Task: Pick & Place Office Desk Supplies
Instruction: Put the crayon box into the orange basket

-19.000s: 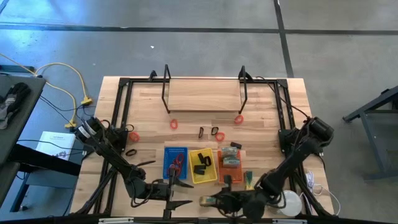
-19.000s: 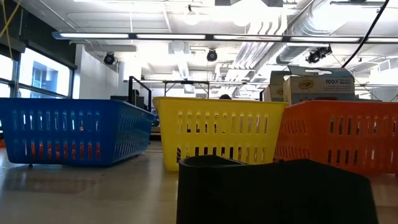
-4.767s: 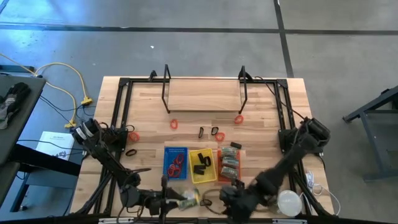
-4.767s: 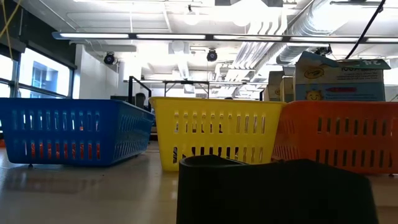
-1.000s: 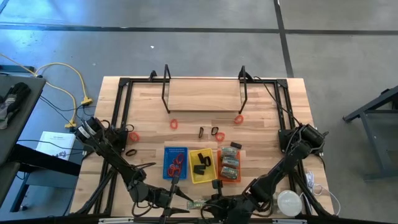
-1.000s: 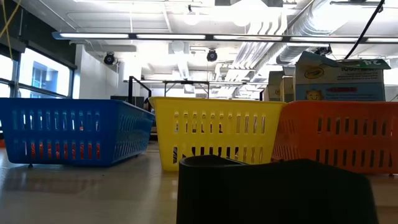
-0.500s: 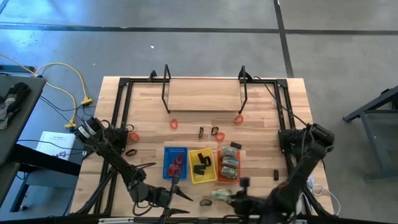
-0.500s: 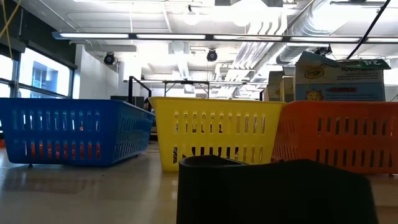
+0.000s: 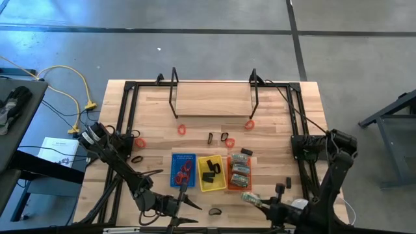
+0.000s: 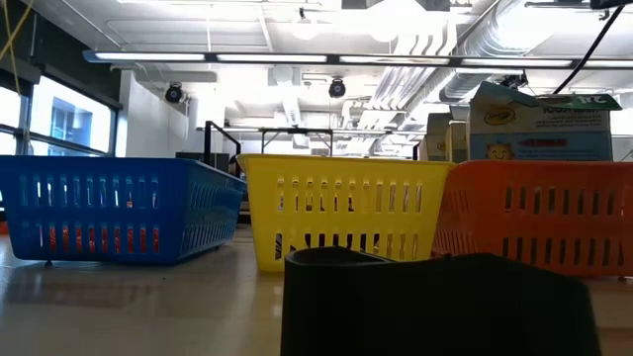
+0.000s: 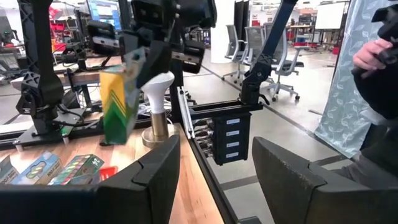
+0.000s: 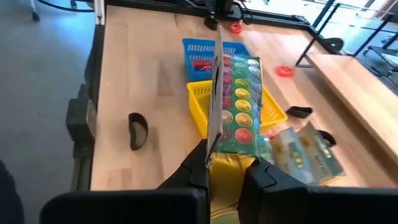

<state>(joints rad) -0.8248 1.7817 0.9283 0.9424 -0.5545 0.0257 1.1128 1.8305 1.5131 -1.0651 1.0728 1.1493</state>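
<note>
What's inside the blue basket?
The blue basket holds red band loops, piled toward its near end. Whatever lies beneath them is covered, and the other views show nothing more.

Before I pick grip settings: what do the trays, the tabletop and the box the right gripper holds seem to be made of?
Trays: likely moulded plastic, with slotted walls and saturated blue, yellow and orange colour.
Tabletop: wood, pale planks with visible grain and joints, smooth finish.
Box in the right gripper: probably thin printed cardboard, with flat panels, a sharp edge and glossy print.
</note>
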